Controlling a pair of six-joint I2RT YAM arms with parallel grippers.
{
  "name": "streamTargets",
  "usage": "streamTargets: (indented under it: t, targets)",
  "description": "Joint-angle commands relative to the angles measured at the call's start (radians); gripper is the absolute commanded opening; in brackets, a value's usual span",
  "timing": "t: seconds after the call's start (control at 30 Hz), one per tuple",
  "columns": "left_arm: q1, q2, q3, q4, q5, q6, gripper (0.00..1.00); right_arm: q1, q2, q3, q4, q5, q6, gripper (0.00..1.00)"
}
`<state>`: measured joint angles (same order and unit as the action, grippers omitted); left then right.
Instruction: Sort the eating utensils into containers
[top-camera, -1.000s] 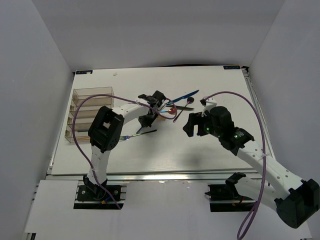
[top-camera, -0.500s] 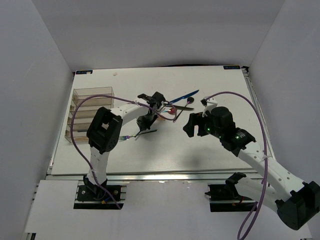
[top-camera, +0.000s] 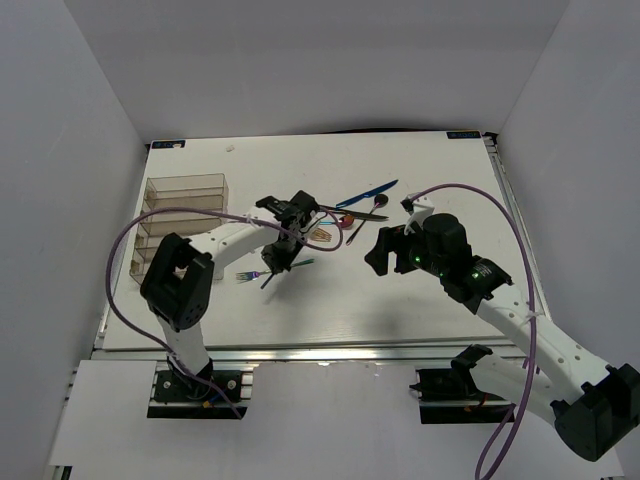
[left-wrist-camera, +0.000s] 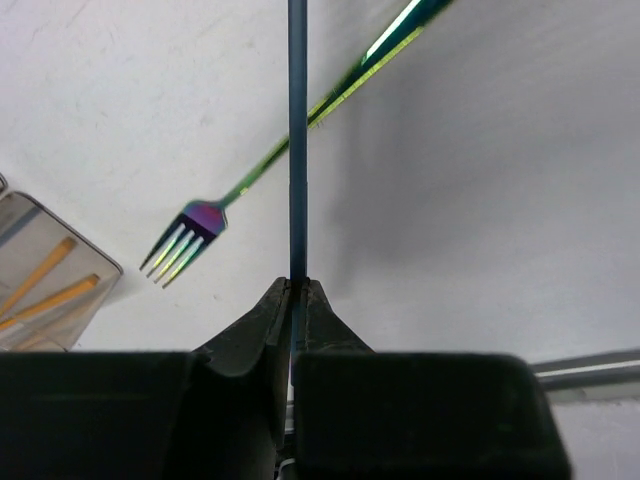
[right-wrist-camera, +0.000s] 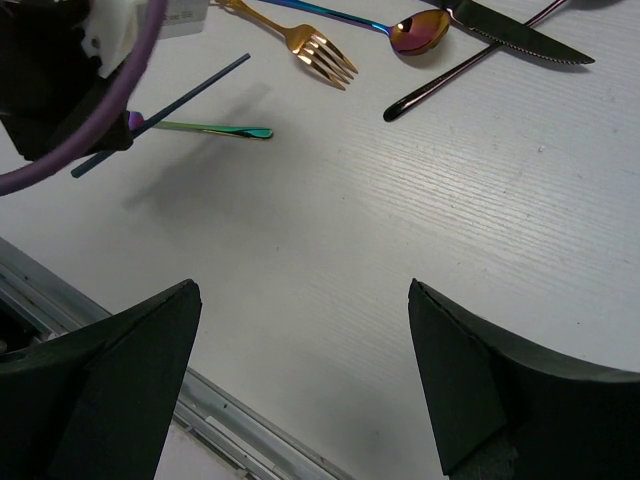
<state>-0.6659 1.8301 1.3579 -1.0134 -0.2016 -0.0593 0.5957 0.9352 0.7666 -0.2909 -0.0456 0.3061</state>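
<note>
My left gripper (left-wrist-camera: 297, 283) is shut on a thin dark blue-grey chopstick-like stick (left-wrist-camera: 297, 150) and holds it just above the table. In the top view the gripper (top-camera: 281, 255) hangs over an iridescent rainbow fork (top-camera: 277, 268), which lies flat under the stick (top-camera: 268, 281) and also shows in the left wrist view (left-wrist-camera: 190, 235). My right gripper (right-wrist-camera: 300, 290) is open and empty over bare table, right of the fork; in the top view it (top-camera: 376, 252) is at mid-table. The clear tinted organiser (top-camera: 185, 183) stands at the left, with orange sticks (left-wrist-camera: 45, 280) in it.
A cluster of utensils lies behind the grippers: a gold fork (right-wrist-camera: 300, 42), an iridescent spoon (right-wrist-camera: 420, 30), a dark knife (right-wrist-camera: 520, 38), a dark spoon handle (right-wrist-camera: 450, 75) and a blue knife (top-camera: 368, 193). The table's metal front rail (right-wrist-camera: 150, 345) runs near.
The left arm's elbow has swung out to the left, and its gripper has moved a little left and nearer with the stick in it. The right arm has hardly moved.
</note>
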Motion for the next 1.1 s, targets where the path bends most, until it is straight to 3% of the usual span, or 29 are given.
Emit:
streamTargets:
  t: [0.0, 0.13, 0.27, 0.37, 0.43, 0.53, 0.63, 0.67, 0.73, 0.8, 0.87, 1.07]
  targets:
    - [-0.014, -0.118, -0.026, 0.024, 0.065, -0.028, 0.00, 0.000, -0.024, 0.019, -0.001, -0.017, -0.001, 0.88]
    - [-0.015, -0.205, -0.037, 0.021, 0.061, -0.051, 0.00, 0.000, -0.029, 0.030, -0.010, -0.016, -0.002, 0.88]
    - [-0.009, -0.330, -0.046, 0.073, -0.094, -0.143, 0.00, -0.001, -0.032, 0.033, -0.008, -0.014, -0.004, 0.88]
    - [0.081, -0.382, -0.054, 0.194, -0.131, -0.337, 0.00, 0.000, -0.029, 0.031, 0.004, -0.014, -0.002, 0.88]
    - [0.176, -0.432, -0.086, 0.315, -0.114, -0.546, 0.00, 0.000, -0.021, 0.034, 0.004, -0.019, 0.002, 0.88]
    - [0.238, -0.550, -0.212, 0.478, -0.209, -0.860, 0.00, 0.000, -0.015, 0.042, -0.001, -0.030, 0.008, 0.88]
    - [0.267, -0.713, -0.354, 0.564, -0.367, -1.173, 0.00, -0.001, -0.015, 0.046, -0.011, -0.030, 0.008, 0.88]
    - [0.269, -0.797, -0.409, 0.532, -0.500, -1.330, 0.00, 0.000, -0.016, 0.048, -0.022, -0.028, 0.008, 0.88]
    - [0.273, -0.868, -0.479, 0.541, -0.586, -1.440, 0.00, 0.001, -0.019, 0.053, -0.031, -0.033, 0.007, 0.88]
    - [0.334, -0.894, -0.523, 0.570, -0.578, -1.458, 0.00, 0.001, -0.024, 0.053, -0.042, -0.039, 0.007, 0.88]
    - [0.405, -0.855, -0.497, 0.497, -0.552, -1.479, 0.00, 0.001, -0.029, 0.050, -0.045, -0.034, 0.005, 0.88]
    - [0.589, -0.772, -0.548, 0.461, -0.404, -1.366, 0.00, 0.001, -0.012, 0.063, -0.047, -0.045, 0.002, 0.88]
